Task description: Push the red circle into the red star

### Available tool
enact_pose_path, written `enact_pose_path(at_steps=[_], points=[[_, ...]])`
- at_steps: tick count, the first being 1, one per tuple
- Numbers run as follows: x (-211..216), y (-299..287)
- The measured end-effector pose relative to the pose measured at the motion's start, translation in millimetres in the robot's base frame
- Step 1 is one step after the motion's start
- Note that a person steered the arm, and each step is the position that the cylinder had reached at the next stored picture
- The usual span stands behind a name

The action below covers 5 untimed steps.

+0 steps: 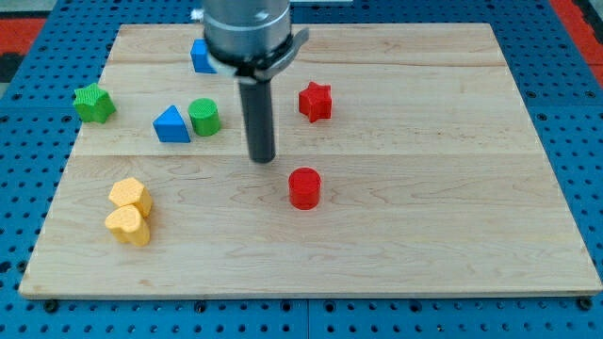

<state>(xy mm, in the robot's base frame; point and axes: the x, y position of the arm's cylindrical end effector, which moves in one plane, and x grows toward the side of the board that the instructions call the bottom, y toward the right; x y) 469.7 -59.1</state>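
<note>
A single arm enters from the view's top, just left of centre, ending in a broad grey cylindrical housing (247, 28) with a flange at its lower edge. From it a straight dark rod (258, 108) hangs upright, pointing down at the light wooden tabletop (424, 217). My tip (263, 158) rests at the surface, a little left of the view's centre, with a faint shadow around its base.

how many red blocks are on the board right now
2. The red star sits toward the view's top, right of my tip. The red circle lies below it, to the lower right of my tip. The arm could hide others behind it.
</note>
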Motion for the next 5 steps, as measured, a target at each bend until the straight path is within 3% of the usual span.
enact_pose_path(at_steps=[1, 2, 4, 5], points=[[72.4, 9.0], [58.8, 63.3], [-95.6, 83.0], [-79.1, 90.4]])
